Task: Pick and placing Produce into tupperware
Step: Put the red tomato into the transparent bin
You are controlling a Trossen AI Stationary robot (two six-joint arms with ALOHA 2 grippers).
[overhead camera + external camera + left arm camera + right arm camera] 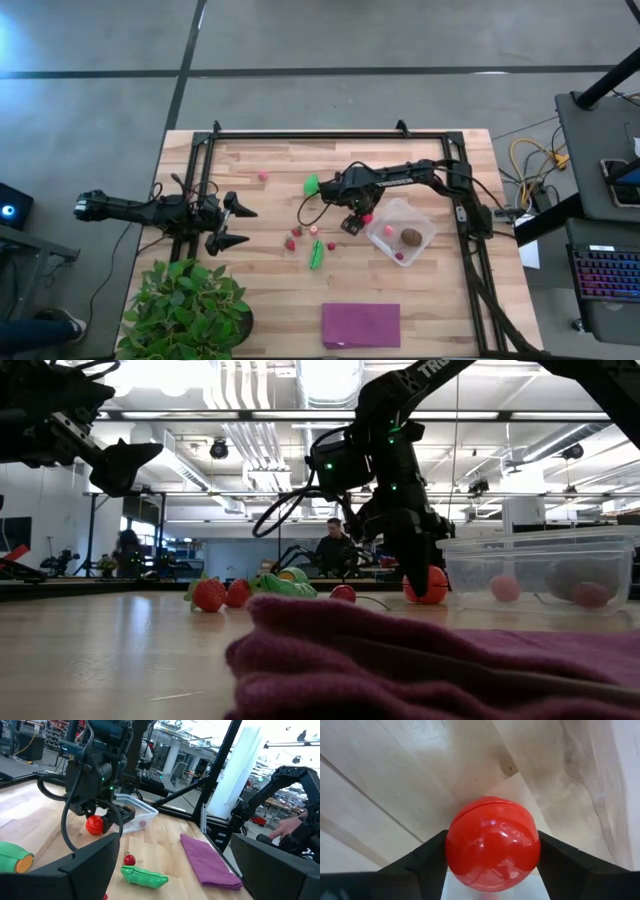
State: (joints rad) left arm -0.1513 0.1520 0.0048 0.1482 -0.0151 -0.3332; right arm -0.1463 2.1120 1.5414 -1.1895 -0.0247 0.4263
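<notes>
A red ball [492,842] sits on the wooden table just left of the clear tupperware [425,222]. My right gripper [360,220] stands over it, pointing down, shut on it. Inside the tupperware lie a brown oval [411,237] and two pink berries [388,231]. A green pod [317,252], another green piece [312,185] and several small red berries [291,243] lie on the table left of the ball. My left gripper [238,225] waits open near the table's left edge, touching nothing. My right gripper pinches the red ball between its two fingers [427,860], one on each opposite side [454,845] of the ball. The fingers come from above, pointing steeply down. In the low view the ball [434,586] rests on the tabletop beside the tupperware's wall.
A flat purple cloth [361,325] lies at the table's near edge. A leafy potted plant [185,310] stands at the near left corner. A black frame rail [330,134] runs along the far edge and the sides. A person sits in the room beyond the table.
</notes>
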